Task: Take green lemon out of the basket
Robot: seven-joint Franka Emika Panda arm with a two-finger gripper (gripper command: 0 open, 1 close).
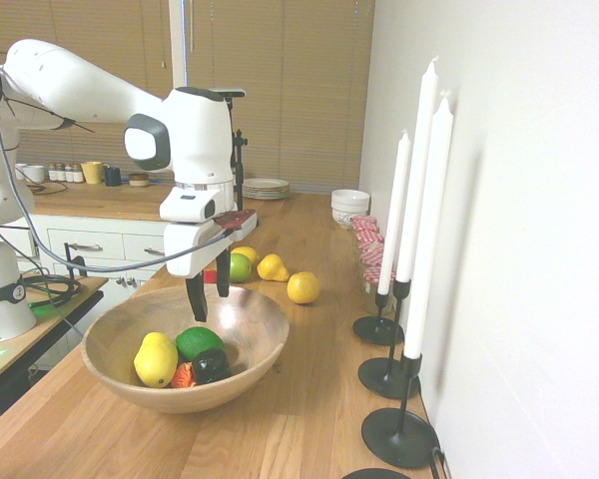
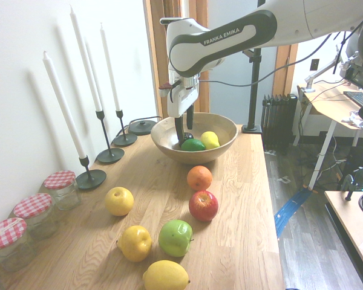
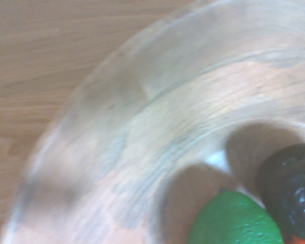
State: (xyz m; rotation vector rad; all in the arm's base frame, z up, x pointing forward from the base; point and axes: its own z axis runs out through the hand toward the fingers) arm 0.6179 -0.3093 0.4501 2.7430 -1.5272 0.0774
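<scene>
The green lemon lies inside the basket, a wide wooden bowl, between a yellow lemon and a black fruit. My gripper hangs open just above the bowl's inside, a little behind the green lemon, holding nothing. From the other side the green lemon shows over the basket wall, with the gripper reaching down beside it. The wrist view shows the basket's inner wall, the green lemon and the black fruit.
Loose fruit lies on the counter beyond the bowl: an orange, a red apple, a green apple and several yellow fruits. Tall white candles in black holders and red-lidded jars line the wall.
</scene>
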